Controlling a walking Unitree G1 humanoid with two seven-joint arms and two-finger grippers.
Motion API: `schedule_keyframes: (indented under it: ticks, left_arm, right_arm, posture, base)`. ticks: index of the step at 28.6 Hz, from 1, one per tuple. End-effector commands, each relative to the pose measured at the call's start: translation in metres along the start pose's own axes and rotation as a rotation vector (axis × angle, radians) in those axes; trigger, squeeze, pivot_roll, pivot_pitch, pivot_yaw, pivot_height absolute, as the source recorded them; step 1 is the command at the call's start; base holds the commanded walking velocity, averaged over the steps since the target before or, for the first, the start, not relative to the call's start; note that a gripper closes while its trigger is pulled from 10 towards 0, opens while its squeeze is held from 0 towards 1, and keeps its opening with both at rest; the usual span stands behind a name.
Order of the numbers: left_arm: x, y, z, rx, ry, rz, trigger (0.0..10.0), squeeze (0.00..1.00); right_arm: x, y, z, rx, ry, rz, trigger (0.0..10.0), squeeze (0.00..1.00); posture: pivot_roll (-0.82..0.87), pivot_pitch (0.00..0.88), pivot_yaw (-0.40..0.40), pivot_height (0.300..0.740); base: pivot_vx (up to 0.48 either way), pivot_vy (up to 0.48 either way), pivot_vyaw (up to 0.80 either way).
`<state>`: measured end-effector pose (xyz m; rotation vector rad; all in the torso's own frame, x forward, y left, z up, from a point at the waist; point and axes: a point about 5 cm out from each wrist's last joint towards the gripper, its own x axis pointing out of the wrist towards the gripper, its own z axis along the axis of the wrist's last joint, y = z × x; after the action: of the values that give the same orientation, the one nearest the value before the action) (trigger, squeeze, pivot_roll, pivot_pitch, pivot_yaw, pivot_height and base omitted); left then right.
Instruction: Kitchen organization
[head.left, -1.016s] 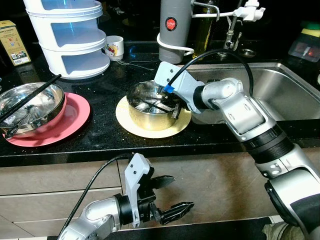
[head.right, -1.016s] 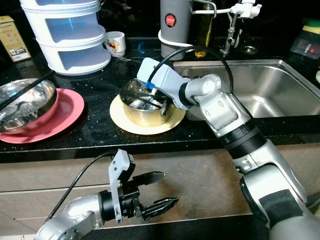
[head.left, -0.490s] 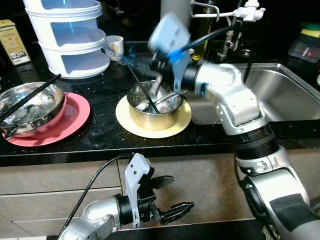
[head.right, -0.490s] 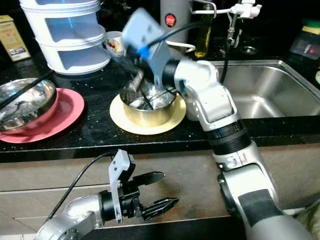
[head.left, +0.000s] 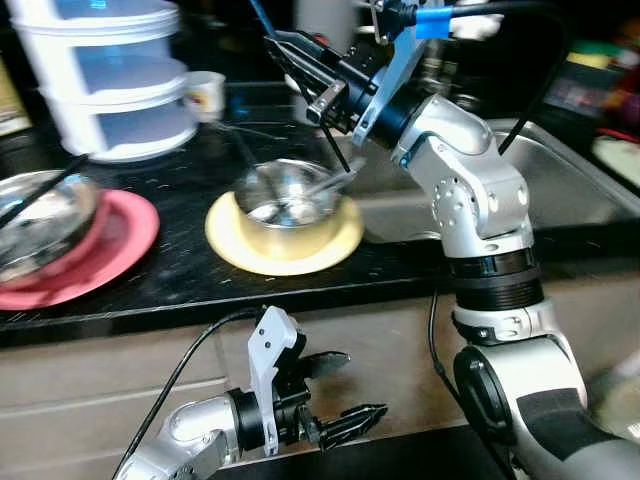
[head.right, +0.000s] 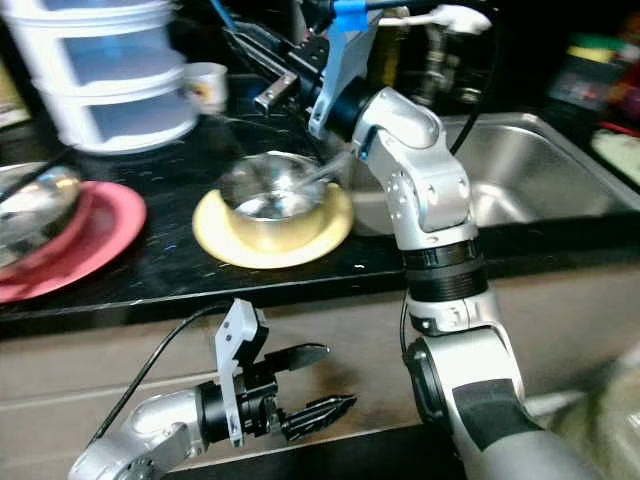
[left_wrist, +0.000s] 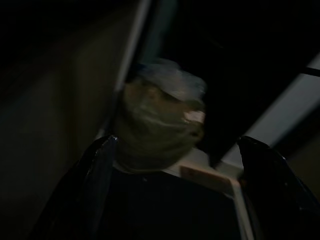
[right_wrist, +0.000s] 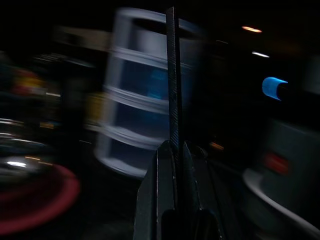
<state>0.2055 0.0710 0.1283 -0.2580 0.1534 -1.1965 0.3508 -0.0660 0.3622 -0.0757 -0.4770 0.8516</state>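
Observation:
My right gripper (head.left: 292, 55) is raised above the steel bowl (head.left: 285, 200), which sits on a yellow plate (head.left: 225, 238) on the black counter. It is shut on a thin black chopstick (right_wrist: 172, 75), whose lower end (head.left: 338, 145) slants down toward the bowl's far rim. A metal utensil (head.left: 330, 182) leans inside the bowl. My left gripper (head.left: 358, 386) hangs open below the counter edge in front of the cabinet, holding nothing; in the dark left wrist view its fingers (left_wrist: 95, 170) frame a greenish bundle (left_wrist: 160, 120).
A second steel bowl (head.left: 40, 215) with a chopstick rests on a pink plate (head.left: 120, 240) at the left. A white tiered container (head.left: 110, 80) and a mug (head.left: 205, 92) stand behind. The steel sink (head.left: 570, 185) lies to the right.
My right gripper rose out of the steel bowl and swung up and back, carrying the chopstick. The camera view shifted slightly. The left arm stayed put.

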Motion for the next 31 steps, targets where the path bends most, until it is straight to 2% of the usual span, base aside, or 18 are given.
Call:
schedule_keyframes:
  ticks: [1, 5, 7, 9, 12, 16, 21, 31]
  left_arm:
    - [0.001, -0.003, 0.001, 0.004, 0.001, -0.021, 10.0, 0.00]
    - [0.001, -0.003, 0.000, 0.003, 0.004, -0.027, 10.0, 0.00]
    - [0.001, -0.004, 0.000, 0.004, 0.008, -0.032, 10.0, 0.00]
    - [0.001, -0.003, 0.001, 0.013, 0.012, -0.030, 10.0, 0.00]
    - [0.001, -0.002, 0.002, 0.040, 0.015, -0.010, 10.0, 0.00]
    - [0.000, 0.003, 0.007, 0.084, -0.023, 0.086, 10.0, 0.00]
    - [-0.001, 0.008, 0.010, 0.085, -0.060, 0.149, 10.0, 0.00]
    - [0.000, 0.008, 0.007, 0.060, -0.061, 0.149, 10.0, 0.00]
  right_arm:
    - [0.001, -0.007, -0.003, -0.031, 0.015, -0.057, 10.0, 0.00]
    - [0.003, -0.011, -0.008, -0.082, 0.048, -0.087, 10.0, 0.00]
    - [0.008, -0.014, -0.015, -0.166, 0.094, -0.133, 10.0, 0.00]
    - [0.011, -0.015, -0.021, -0.207, 0.118, -0.149, 10.0, 0.00]
    - [0.013, -0.014, -0.026, -0.195, 0.122, -0.152, 10.0, 0.00]
    - [0.012, -0.011, -0.033, -0.138, 0.097, -0.157, 10.0, 0.00]
    - [0.006, -0.009, -0.040, -0.080, 0.053, -0.161, 10.0, 0.00]
    - [-0.007, 0.001, -0.056, -0.017, 0.051, -0.164, 10.0, 0.00]
  posture:
    - [0.02, 0.033, -0.053, 0.740]
    - [0.02, 0.033, -0.054, 0.740]
    - [0.02, 0.032, -0.055, 0.740]
    - [0.03, 0.033, -0.058, 0.740]
    - [0.03, 0.033, -0.058, 0.740]
    - [0.04, 0.034, -0.065, 0.740]
    - [0.04, 0.036, -0.059, 0.740]
    - [0.04, 0.019, -0.047, 0.740]
  base:
    - [0.000, 0.000, -0.76]
    - [0.000, 0.000, -0.75]
    - [0.000, 0.000, -0.32]
    - [0.000, 0.000, 0.00]
    - [0.000, 0.000, 0.00]
    - [0.000, 0.000, 0.00]
    - [0.000, -0.053, 0.00]
    - [0.000, -0.327, 0.00]
